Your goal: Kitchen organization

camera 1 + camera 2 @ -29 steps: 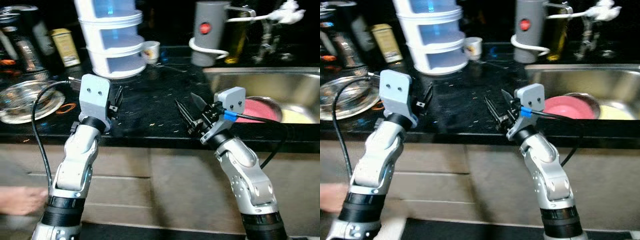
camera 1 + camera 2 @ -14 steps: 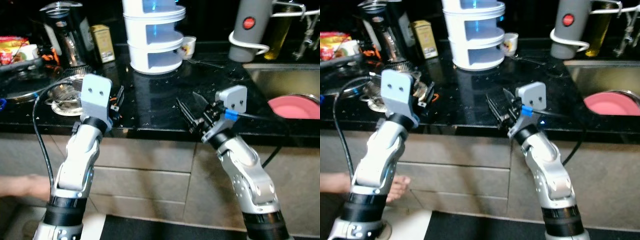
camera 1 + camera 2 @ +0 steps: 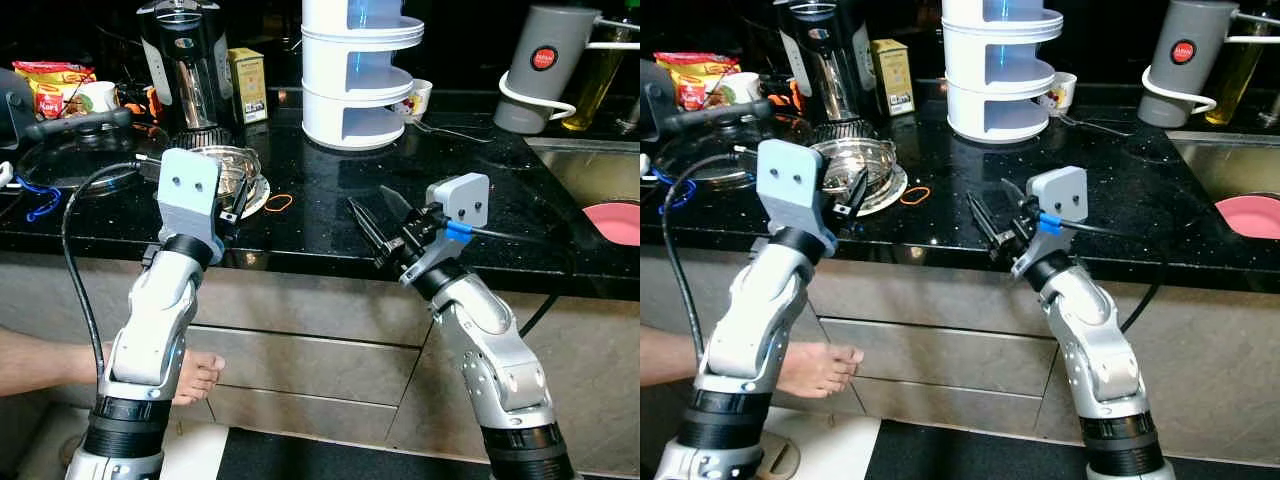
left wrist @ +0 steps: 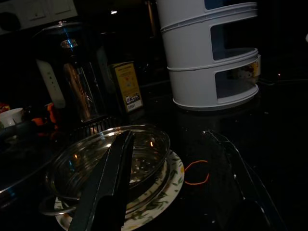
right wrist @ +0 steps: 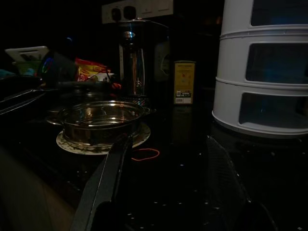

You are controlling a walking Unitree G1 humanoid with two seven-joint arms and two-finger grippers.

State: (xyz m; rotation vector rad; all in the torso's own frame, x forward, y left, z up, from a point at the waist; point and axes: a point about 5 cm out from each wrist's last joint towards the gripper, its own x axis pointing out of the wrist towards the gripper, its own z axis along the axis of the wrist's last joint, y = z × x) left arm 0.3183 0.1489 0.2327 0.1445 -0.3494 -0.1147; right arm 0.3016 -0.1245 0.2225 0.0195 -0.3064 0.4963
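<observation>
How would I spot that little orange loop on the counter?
Start at the tall white tiered rack on the black counter. In front of it, toward the steel bowl on its patterned plate, lies the orange rubber band: thin, flat, the only orange ring there.

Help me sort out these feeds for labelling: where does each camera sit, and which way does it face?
Left eye, right eye: on the head, looking down at the black counter; both silver arms show, left tool and right tool.
Left wrist: along its black fingers toward the steel bowl.
Right wrist: low over the counter, facing its fingers.
Shared: steel bowl, orange rubber band, white tiered stand.
</observation>
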